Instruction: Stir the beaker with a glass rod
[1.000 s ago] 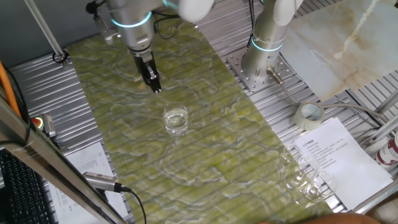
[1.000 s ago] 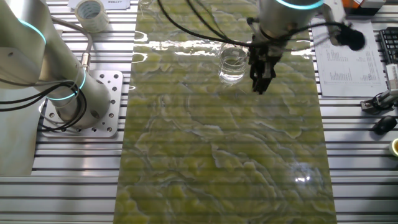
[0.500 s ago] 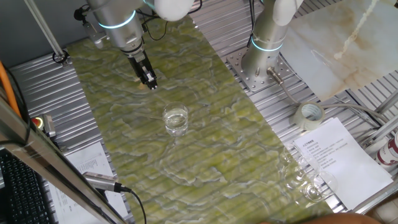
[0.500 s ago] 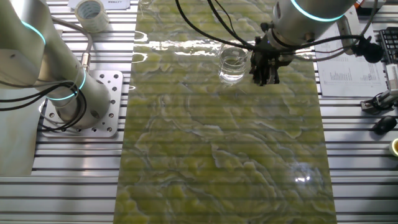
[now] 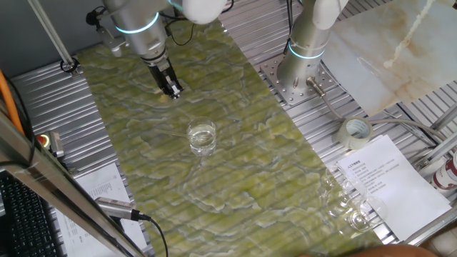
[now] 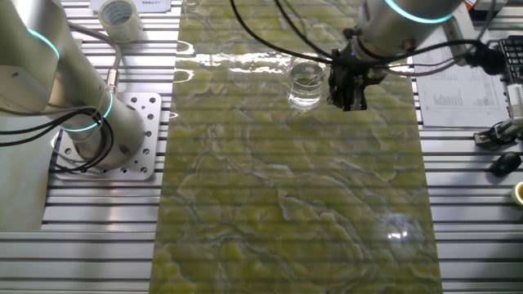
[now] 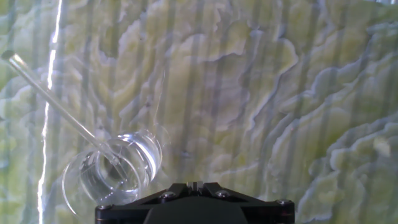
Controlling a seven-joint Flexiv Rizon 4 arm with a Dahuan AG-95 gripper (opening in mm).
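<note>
On the green mat, the end effector hangs beside the beaker.

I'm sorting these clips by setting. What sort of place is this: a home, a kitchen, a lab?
Most likely a robotics lab bench. A slotted aluminium table carries a bolted-down arm base, a green patterned mat holds a beaker, and printed sheets and tape lie around.

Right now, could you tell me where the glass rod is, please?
The glass rod leans in the beaker, its top slanting up and left in the hand view, on the green mat; the fixed views show it only faintly.
</note>
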